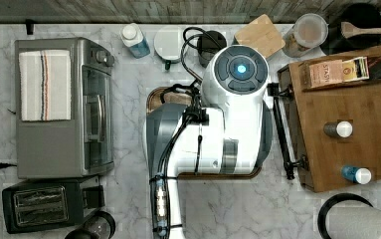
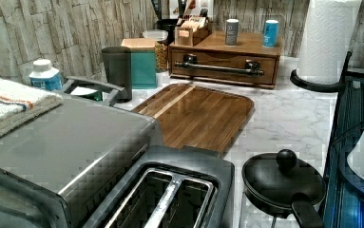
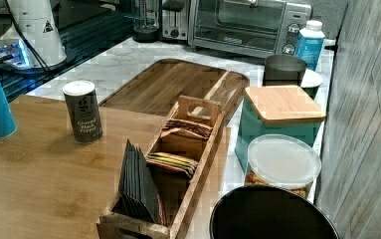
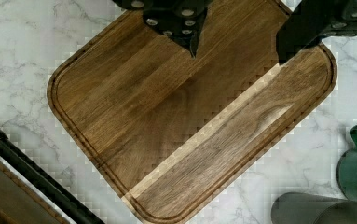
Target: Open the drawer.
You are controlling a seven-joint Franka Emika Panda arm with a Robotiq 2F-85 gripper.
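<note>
The brown wooden drawer (image 2: 220, 59) sits shut in its low cabinet at the back of the left view, its long black bar handle (image 2: 222, 70) across the front. In the top view the handle (image 1: 281, 132) runs along the cabinet's left side, just right of my white arm (image 1: 218, 119). In the wrist view my gripper (image 4: 239, 46) is open with nothing between its black fingers (image 4: 192, 32), hanging over the flat dark wooden tray (image 4: 176, 121). The handle (image 4: 36, 179) crosses a corner of the wrist view, well apart from the fingers.
Two spice bottles (image 1: 344, 129) and a tea box (image 1: 334, 72) stand on the cabinet top. A toaster oven (image 1: 63, 107) and toaster (image 1: 48, 204) fill the top view's left. Paper towel roll (image 2: 327, 40), teal box (image 2: 141, 61), dark cup (image 2: 118, 71), pan lid (image 2: 282, 178) surround the tray.
</note>
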